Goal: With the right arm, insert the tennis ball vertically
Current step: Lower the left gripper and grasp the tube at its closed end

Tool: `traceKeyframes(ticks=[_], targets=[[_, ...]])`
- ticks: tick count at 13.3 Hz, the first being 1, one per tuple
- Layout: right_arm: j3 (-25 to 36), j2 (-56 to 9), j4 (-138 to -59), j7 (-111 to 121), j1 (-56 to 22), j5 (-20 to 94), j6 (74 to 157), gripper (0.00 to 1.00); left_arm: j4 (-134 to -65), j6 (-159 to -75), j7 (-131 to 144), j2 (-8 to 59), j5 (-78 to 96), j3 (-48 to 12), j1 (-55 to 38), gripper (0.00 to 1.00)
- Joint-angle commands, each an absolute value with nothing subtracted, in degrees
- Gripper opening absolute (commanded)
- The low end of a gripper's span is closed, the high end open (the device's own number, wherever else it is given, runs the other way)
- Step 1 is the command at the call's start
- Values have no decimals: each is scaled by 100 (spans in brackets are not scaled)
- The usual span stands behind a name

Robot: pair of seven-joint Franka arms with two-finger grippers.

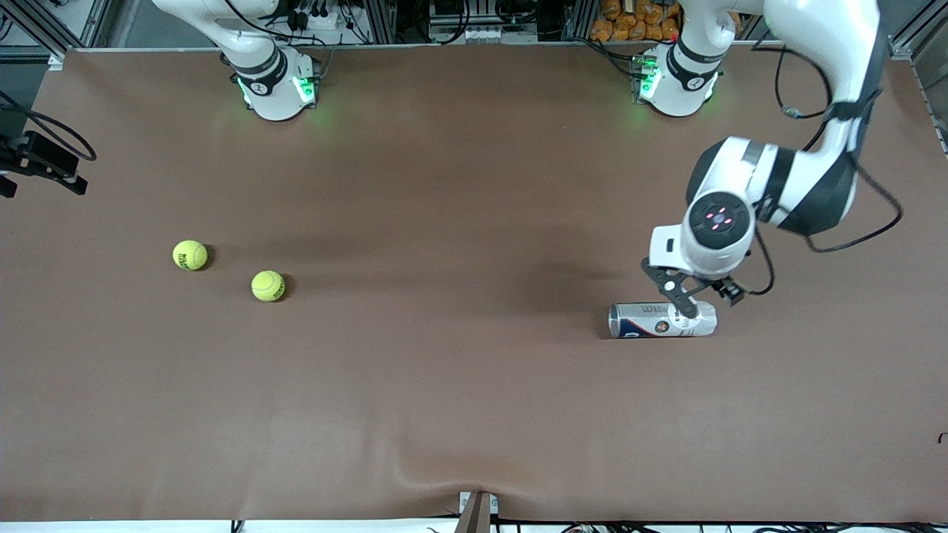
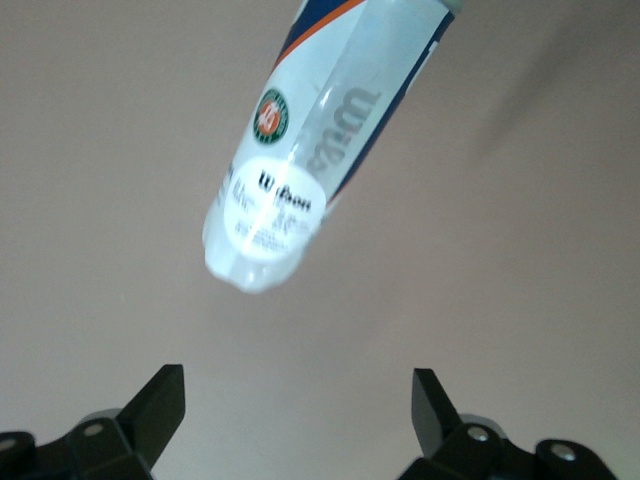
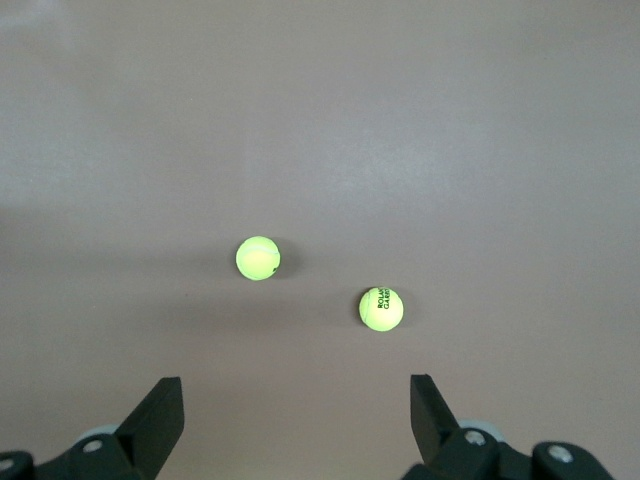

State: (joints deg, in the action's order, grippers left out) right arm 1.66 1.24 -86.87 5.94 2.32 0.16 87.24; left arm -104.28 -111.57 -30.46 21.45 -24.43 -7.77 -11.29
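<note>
Two yellow tennis balls (image 1: 190, 255) (image 1: 268, 286) lie on the brown table toward the right arm's end. Both show in the right wrist view (image 3: 259, 258) (image 3: 380, 308), small and well below. My right gripper (image 3: 296, 395) is open and empty, high over the table; it shows at the left edge of the front view. A clear tennis-ball can (image 1: 661, 320) with a white, blue and orange label lies on its side toward the left arm's end. My left gripper (image 1: 703, 300) hangs open and empty just over the can's closed end (image 2: 255, 265), without touching it.
The robots' bases (image 1: 272, 85) (image 1: 678, 81) stand at the table's back edge. A clamp (image 1: 478, 511) sits at the front edge. The cloth has a wrinkle near the front.
</note>
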Motion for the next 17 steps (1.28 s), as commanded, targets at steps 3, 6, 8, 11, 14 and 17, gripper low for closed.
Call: traceKeyframes(ticks=[3, 6, 8, 11, 14, 17], targets=[[105, 62, -8543, 659, 378, 62, 8622, 100, -10950, -12197, -3375, 2495, -3391, -896, -1125, 100], [114, 62, -8543, 650, 369, 62, 8613, 100, -10916, -12401, -3384, 2724, -3866, -897, -1125, 100], [114, 62, -8534, 642, 378, 53, 8613, 100, -10916, -12436, -3497, 2821, -4059, -897, -1125, 100], [132, 53, -8534, 659, 387, 35, 8631, 100, -10907, -12857, -3840, 2988, -4122, -896, -1020, 100], [132, 26, -8534, 659, 387, 62, 8613, 100, -10855, -13034, -3929, 3120, -4148, -896, -993, 100], [132, 18, -8543, 668, 387, 62, 8613, 100, -10758, -13052, -3920, 3252, -4219, -888, -976, 100]])
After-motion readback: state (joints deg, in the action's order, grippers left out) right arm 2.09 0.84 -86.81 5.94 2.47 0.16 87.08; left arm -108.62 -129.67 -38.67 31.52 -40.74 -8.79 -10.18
